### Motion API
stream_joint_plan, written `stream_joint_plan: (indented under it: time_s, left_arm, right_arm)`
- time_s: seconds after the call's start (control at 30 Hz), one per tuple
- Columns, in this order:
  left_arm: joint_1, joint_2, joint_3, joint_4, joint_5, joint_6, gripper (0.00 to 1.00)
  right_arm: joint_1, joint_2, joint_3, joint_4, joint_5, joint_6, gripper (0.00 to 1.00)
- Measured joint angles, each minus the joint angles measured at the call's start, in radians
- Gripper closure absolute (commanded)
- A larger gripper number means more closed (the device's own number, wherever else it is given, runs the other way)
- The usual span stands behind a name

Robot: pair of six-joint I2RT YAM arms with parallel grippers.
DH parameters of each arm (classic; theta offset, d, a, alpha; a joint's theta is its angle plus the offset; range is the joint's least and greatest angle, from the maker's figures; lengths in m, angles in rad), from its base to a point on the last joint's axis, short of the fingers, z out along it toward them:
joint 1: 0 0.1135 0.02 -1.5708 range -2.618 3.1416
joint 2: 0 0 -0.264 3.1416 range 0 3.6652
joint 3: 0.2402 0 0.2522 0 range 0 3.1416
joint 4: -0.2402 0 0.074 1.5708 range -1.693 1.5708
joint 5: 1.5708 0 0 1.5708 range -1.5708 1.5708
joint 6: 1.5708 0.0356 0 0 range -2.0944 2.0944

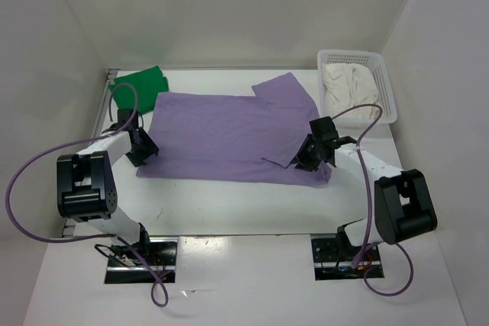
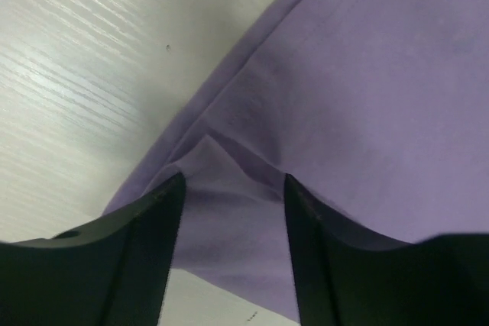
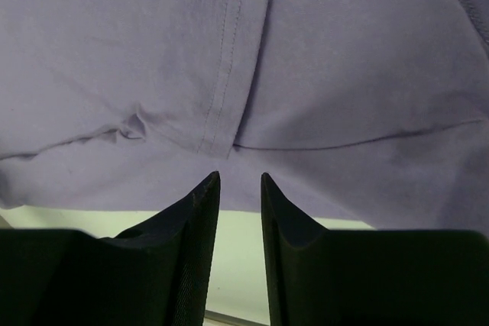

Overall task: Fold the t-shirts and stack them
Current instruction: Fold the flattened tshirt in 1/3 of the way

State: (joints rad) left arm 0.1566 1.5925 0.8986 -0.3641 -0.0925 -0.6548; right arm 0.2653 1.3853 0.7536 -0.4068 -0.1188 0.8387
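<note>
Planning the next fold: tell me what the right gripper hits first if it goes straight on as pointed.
The purple shirt, probably its seamed fold just ahead of the right gripper, though depth is unclear.

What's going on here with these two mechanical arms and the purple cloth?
Two robot arms are working on a pale lavender-purple cloth t-shirt spread on the white table. The left tool straddles its left edge, jaws apart; the right tool is by its near right corner, jaws slightly apart, gripping nothing. A bright green cloth t-shirt lies at the far left corner, and a cream-white cloth t-shirt sits bundled in the white perforated plastic basket at far right.
</note>
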Motion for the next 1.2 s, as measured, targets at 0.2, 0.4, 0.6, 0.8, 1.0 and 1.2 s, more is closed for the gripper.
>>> stream_joint_plan:
  time_s: [0.2,0.4,0.6,0.8,1.0,1.2]
  left_arm:
    - [-0.002,0.016,0.001,0.005,-0.032,0.002,0.63]
    - [-0.008,0.001,0.001,0.006,-0.048,0.0,0.63]
    - [-0.015,-0.071,0.001,0.016,-0.06,-0.002,0.69]
    - [-0.015,-0.046,0.004,0.027,-0.061,-0.002,0.51]
    - [-0.015,0.0,0.006,0.026,-0.065,-0.003,0.55]
    - [-0.015,0.026,0.011,0.037,-0.069,-0.005,0.68]
  right_arm:
    - [0.013,0.046,0.006,0.04,-0.002,0.001,0.66]
    - [0.043,0.046,0.006,0.066,-0.002,0.001,0.66]
    - [0.049,0.049,0.007,0.076,-0.002,0.001,0.65]
    - [0.049,0.092,0.016,0.08,-0.001,0.001,0.59]
    - [0.049,0.108,0.019,0.083,-0.001,0.002,0.59]
    - [0.058,0.108,0.021,0.093,0.001,0.005,0.59]
